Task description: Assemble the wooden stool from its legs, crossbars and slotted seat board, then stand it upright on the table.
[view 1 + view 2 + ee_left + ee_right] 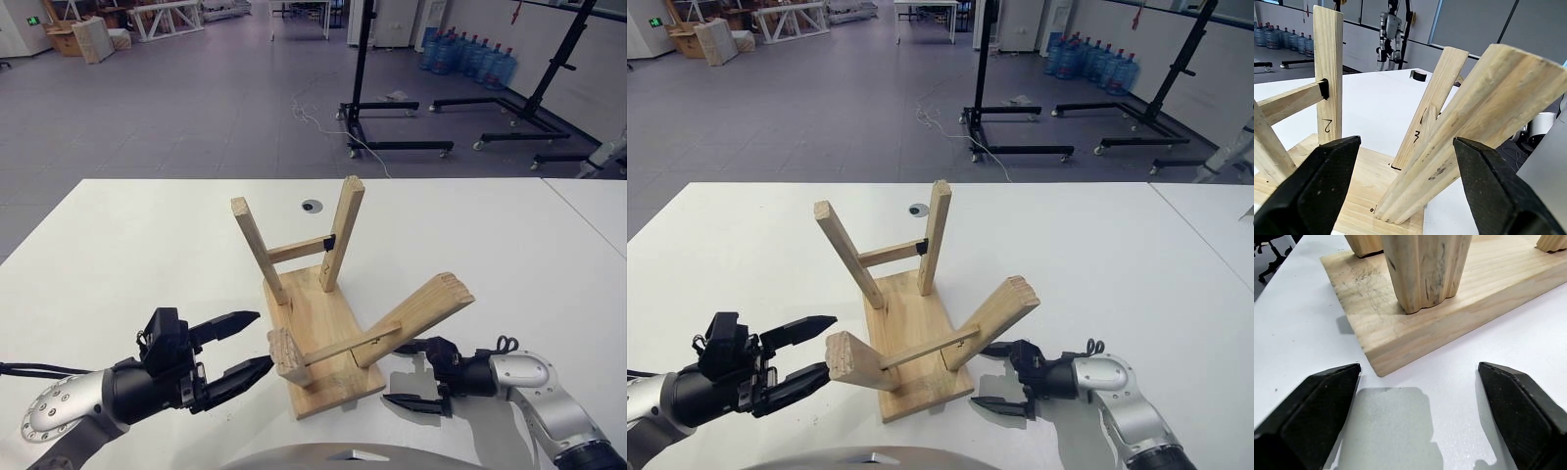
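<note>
While the left end effector (263,339) hangs well above the counter (127,245), its two black fingers (1327,191) are spread wide and grip nothing. Its tips sit just beside the blunt top of the near left leg (287,354), at about 9 o'clock of it. From the left wrist view that leg seems to lie in the gap between the fingers, though I cannot tell whether the tips truly bracket it or stop just short. The right end effector (392,372) is likewise spread and empty, low over bare counter at roughly 4 o'clock of the seat board (318,313), near its corner but apart from it.

The seat board lies flat near the middle of the counter, its long side running from 11 to 5 o'clock. At its 12 o'clock end the far left leg (259,250) and far right leg (342,233) stand up from it, slightly splayed. A crossbar (297,250) joins them, with a small black clip (329,242) at one joint. At the 6 o'clock end the near left leg and the near right leg (416,315) rise tilted, linked by a second crossbar (338,350). The near right leg leans toward 3 o'clock, its top past the board's edge.

At 12 o'clock of the stool a small round hole (313,206) sits in the counter. On the floor beyond are black wheeled stands (392,108) and blue water bottles (470,54).
</note>
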Tool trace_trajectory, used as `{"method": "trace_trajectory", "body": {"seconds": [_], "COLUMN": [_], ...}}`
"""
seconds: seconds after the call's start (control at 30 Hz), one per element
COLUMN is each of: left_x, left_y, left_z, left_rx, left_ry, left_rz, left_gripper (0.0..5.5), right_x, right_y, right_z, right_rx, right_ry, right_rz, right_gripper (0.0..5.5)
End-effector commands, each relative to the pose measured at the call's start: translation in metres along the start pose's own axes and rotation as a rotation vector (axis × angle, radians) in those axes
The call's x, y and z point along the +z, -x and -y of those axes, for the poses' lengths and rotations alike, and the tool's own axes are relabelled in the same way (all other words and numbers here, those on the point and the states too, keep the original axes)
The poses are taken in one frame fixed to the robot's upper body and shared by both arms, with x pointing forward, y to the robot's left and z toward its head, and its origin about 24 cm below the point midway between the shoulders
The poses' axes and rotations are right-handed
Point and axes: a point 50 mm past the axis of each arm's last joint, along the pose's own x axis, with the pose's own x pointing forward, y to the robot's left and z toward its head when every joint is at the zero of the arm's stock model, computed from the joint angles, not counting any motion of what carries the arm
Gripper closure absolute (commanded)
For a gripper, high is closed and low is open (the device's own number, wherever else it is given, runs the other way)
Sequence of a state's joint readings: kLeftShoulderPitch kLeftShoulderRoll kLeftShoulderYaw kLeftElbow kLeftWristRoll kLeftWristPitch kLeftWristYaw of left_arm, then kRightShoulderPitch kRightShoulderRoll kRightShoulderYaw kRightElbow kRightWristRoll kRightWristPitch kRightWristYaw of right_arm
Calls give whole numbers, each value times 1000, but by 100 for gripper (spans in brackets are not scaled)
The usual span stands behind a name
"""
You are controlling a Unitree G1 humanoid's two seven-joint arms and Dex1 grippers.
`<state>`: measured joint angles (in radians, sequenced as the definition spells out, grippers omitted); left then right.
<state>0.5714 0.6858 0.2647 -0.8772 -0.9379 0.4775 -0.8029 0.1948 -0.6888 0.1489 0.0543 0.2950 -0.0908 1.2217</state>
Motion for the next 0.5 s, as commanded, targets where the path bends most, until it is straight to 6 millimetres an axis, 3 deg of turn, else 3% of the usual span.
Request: {"method": "trace_trajectory", "body": {"seconds": [0.03,0.27,0.5], "left_x": [2,4,0], "left_y": [-3,-7,-7], "left_z": [2,-2,-4], "left_rx": [-5,-12,59], "left_ry": [2,-8,2], "left_rz": [-1,-3,26], "left_gripper": [204,204,204], "right_x": [-6,-5,-3], "right_y": [-5,-17,-29], "right_z": [-4,6,9], "right_rx": [2,-132,-155], "right_ry": [-45,-51,-64], "right_rz": [-52,-28,-9], "right_gripper": [105,105,105]}}
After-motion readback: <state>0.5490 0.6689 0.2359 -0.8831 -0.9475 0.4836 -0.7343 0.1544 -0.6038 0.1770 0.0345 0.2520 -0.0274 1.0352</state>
